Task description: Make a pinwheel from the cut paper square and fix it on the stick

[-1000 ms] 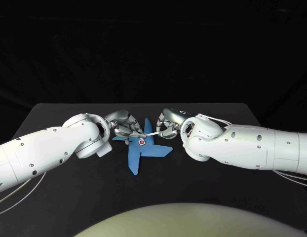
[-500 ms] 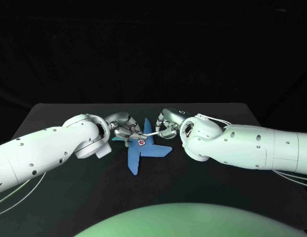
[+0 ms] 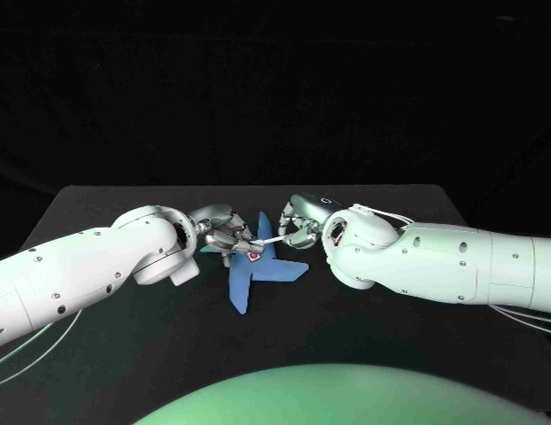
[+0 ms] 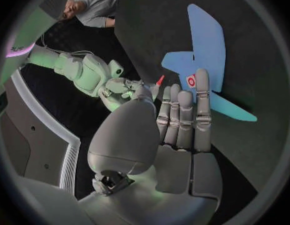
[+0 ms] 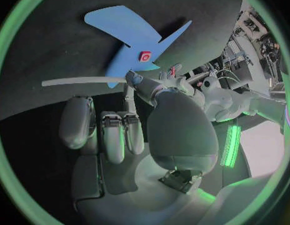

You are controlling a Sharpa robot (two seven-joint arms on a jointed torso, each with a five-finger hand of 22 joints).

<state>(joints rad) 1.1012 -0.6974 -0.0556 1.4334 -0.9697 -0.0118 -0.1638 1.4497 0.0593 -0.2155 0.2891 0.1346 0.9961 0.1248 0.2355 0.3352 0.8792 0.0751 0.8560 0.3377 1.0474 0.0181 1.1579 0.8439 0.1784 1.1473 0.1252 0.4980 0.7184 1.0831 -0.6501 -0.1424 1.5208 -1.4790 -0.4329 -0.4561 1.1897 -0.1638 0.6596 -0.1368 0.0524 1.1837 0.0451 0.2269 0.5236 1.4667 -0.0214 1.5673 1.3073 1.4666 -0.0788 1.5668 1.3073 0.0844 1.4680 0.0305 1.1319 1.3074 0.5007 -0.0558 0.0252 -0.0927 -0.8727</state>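
- We judge the job a good way along. The paper [image 3: 244, 282] lies flat on the table [image 3: 110, 354] between the two hands, and it already has a pinwheel's shape, with blades fanning out from a small red-and-white piece [image 3: 252, 253] at its middle.
- What is left, as we read it, is the fixing, since the stick [image 3: 268, 241] is not yet joined to the paper.
- The right hand [image 3: 304, 227] has the stick pinched between thumb and a fingertip, well above the paper.
- The left hand [image 3: 225, 232] reaches in from the other side, fingers straight and close together, tips well above the red-and-white piece.
- A small red bit [image 4: 160, 79] shows by the left hand's thumb, but we cannot tell whether that hand holds it or holds anything.
- In the head view, the paper's longest blade points toward the robot, a shorter one points away, and another points toward the right arm. Its long axis therefore runs near-to-far.
- The stick lies crosswise to that, running roughly level from the right hand toward the left.
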